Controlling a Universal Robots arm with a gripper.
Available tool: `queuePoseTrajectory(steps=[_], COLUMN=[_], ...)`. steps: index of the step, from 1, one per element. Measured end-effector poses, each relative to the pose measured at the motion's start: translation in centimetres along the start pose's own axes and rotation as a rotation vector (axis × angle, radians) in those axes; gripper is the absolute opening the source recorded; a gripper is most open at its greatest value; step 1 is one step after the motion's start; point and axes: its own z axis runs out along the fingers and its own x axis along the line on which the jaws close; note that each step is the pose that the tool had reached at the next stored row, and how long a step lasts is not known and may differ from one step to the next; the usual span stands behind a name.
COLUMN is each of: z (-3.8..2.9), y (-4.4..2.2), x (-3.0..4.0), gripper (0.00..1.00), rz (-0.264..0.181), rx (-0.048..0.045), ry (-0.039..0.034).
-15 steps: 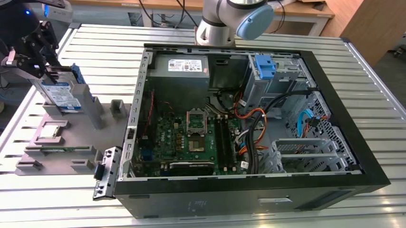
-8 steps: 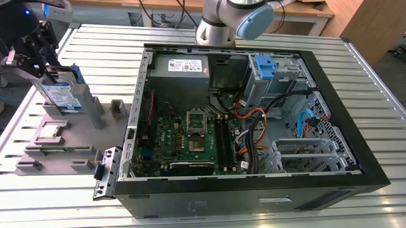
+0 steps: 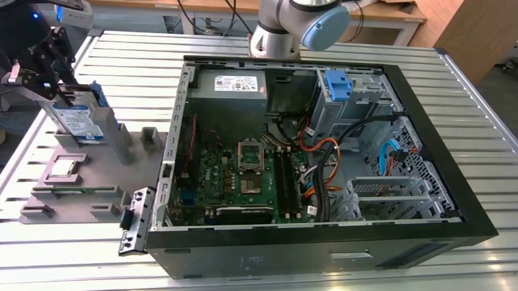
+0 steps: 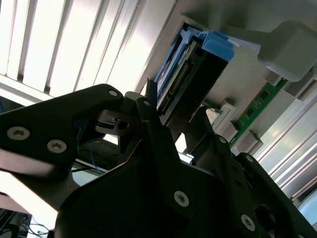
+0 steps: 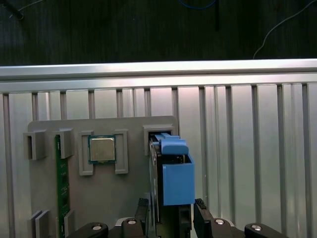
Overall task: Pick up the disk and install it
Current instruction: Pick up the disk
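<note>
The disk [image 3: 81, 124] is a silver drive with a blue-and-white label in a bright blue carrier. It stands on edge in a slot of the grey fixture [image 3: 113, 151] at the exterior view's left. My gripper [image 3: 67, 97] reaches down over it from above. In the first wrist view the disk [image 5: 173, 173] is edge-on, and my gripper [image 5: 171, 215] has a black finger tight against each face. The second wrist view has the disk [image 4: 198, 64] running between the fingers of my gripper [image 4: 178, 111].
The open computer case [image 3: 453, 182] lies at centre and right, with the motherboard, cables, a grey power-supply box [image 3: 239, 82] and a blue bracket [image 3: 338, 82] in the drive bay. The fixture also holds a processor [image 5: 102, 148] and a memory stick [image 5: 61, 183]. The arm's base [image 3: 275, 30] stands behind the case.
</note>
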Motion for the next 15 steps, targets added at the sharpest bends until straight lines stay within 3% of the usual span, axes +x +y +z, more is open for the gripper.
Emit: queuePoseTrajectory(steps=[12, 14, 15], z=[0.02, 0.03, 0.02], y=[-0.01, -0.02, -0.02], x=[0.00, 0.00, 0.01], gripper=[0.48, 0.47, 0.40], rz=[0.000, 0.000, 0.000], rx=[-0.0001, -0.0001, -0.0002], ry=[0.0002, 0.0002, 0.0004])
